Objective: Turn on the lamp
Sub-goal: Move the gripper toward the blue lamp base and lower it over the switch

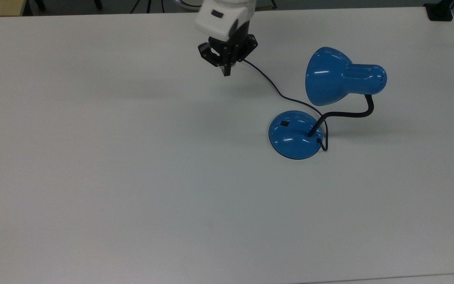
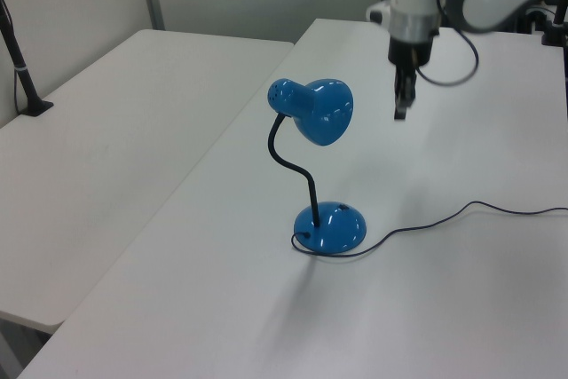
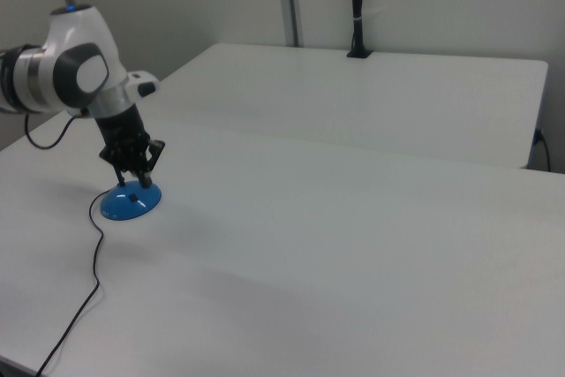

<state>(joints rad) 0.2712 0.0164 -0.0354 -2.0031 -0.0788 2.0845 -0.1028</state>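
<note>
The lamp stands on the white table [image 1: 132,177], unlit. Its round blue base [image 1: 294,136] carries a small black switch [image 1: 284,123], a black bendy neck [image 1: 345,115] and a bell-shaped blue shade [image 1: 329,77]. Its black cord [image 1: 274,88] trails toward the top view's top edge. My gripper [image 1: 226,73] hangs in the air up and to the left of the base in the top view, fingers together and holding nothing. In the left view the gripper [image 2: 401,113] is right of the shade [image 2: 324,113] and well above the base [image 2: 330,226]. In the right view the gripper [image 3: 141,181] overlaps the base [image 3: 131,202].
A second white table [image 2: 106,130] stands beside this one, with a black clamped post [image 2: 22,68] on it. Another black clamp [image 1: 440,12] sits at the top view's top right corner. The cord [image 2: 444,217] lies across the table on the left view's right.
</note>
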